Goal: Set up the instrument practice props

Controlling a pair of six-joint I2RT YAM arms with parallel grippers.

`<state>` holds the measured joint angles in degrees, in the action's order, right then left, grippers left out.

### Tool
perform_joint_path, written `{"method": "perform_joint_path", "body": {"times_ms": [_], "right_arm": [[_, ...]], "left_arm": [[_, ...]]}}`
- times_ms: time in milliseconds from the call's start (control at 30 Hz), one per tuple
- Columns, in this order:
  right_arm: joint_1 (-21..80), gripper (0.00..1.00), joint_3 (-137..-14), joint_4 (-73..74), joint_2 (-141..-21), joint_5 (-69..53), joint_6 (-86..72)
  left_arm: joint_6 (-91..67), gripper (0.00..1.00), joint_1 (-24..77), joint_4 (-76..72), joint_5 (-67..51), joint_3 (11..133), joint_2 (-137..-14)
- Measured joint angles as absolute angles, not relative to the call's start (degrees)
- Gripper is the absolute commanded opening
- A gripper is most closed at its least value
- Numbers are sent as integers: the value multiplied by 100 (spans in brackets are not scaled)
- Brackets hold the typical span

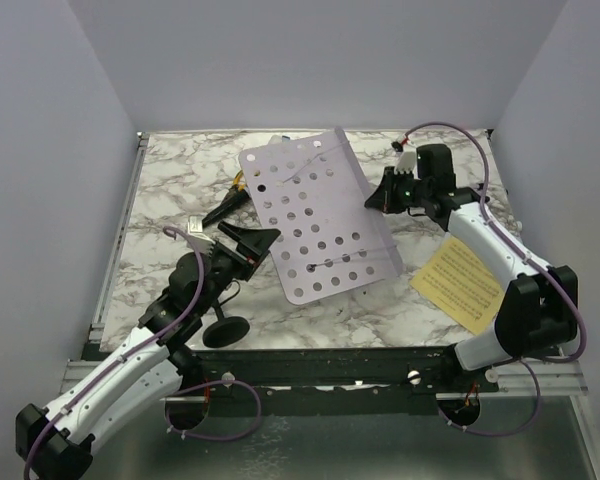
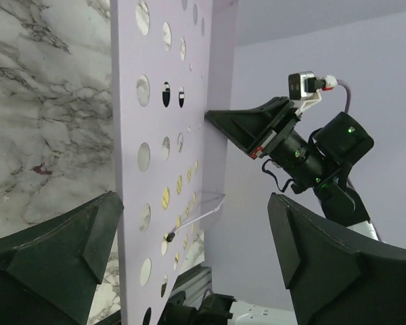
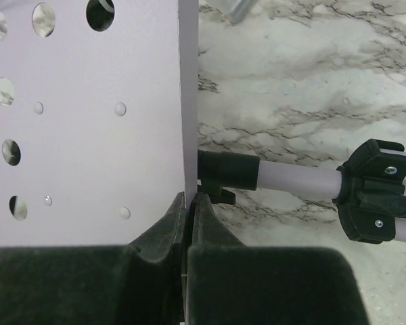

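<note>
No legible text, label, brand or number is present. Print on the yellow sheet-music page [image 1: 458, 284], near the right edge of the table [image 1: 170, 170], is too small to read.

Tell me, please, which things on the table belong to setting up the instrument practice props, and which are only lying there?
For the job:
lilac music stand
yellow sheet-music page
round-based mic stand

Only lying there:
yellow-handled pliers, partly hidden by the stand

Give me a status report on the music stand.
Right gripper shut on music stand edge. Left gripper open beside it, empty. Mic stand close by it.
</note>
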<state>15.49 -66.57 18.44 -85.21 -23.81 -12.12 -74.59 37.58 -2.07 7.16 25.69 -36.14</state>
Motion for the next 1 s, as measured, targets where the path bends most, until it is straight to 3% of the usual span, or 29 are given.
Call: {"method": "perform_joint_path", "body": {"times_ms": [200,600,733,867,1000], "right_arm": [[1505,0,-6746,1586,-8440,-2847,-1754],[1529,0,-6818,950,-8128,-3621,-2777],[1533,0,-6818,711,-8097,-3839,-3017],[1514,12,-6818,537,-8023,-3953,-3162],[1494,34,-6820,482,-7970,-4071,-3210]], "left_arm": [[-7290,88,3745,-45,731,2912,-3780],[-6499,26,3745,143,552,4071,-4353],[-5671,15,3745,670,548,5081,-4700],[-5015,0,3734,1271,532,5953,-5120],[-4626,0,3710,1594,447,6357,-5288]]}}
